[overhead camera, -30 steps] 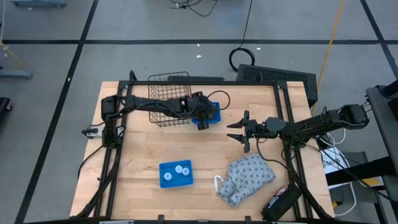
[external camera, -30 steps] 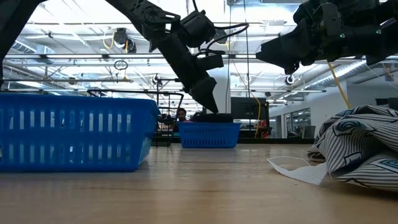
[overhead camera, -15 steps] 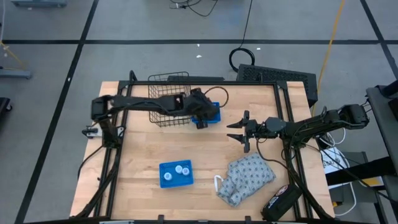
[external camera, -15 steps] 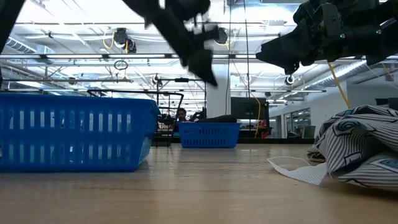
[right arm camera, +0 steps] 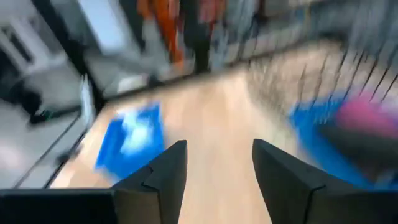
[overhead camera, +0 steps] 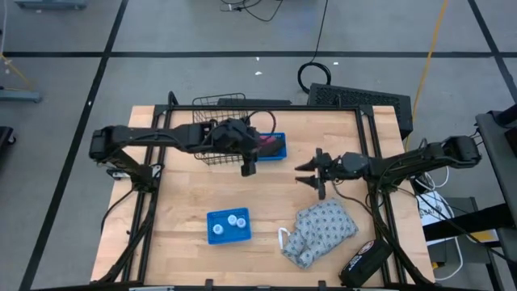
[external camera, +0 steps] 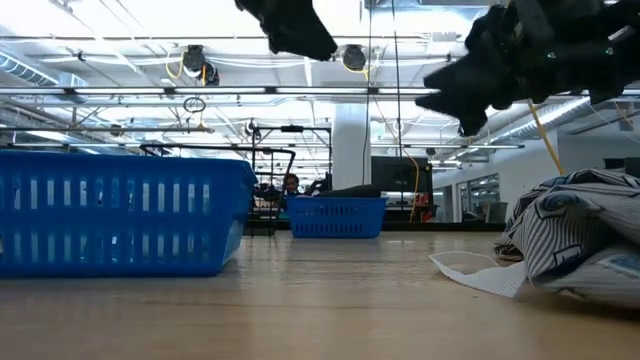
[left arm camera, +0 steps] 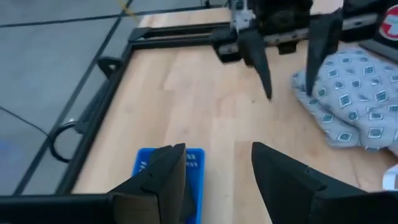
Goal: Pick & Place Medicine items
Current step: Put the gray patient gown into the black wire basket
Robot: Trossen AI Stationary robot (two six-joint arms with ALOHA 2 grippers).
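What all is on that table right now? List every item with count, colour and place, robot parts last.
Medicine bottles: three, white, inside the near blue tray.
Near blue tray: one, blue, front centre of the table.
Far blue tray: one, blue, at the back beside the wire basket, with a pink block in it.
Wire basket: one, dark, back left.
Patterned cloth: one, grey and white, front right.
Table: one, light wood.
Left gripper: dark, open, empty, raised in front of the wire basket.
Right gripper: dark, open, empty, raised right of centre.
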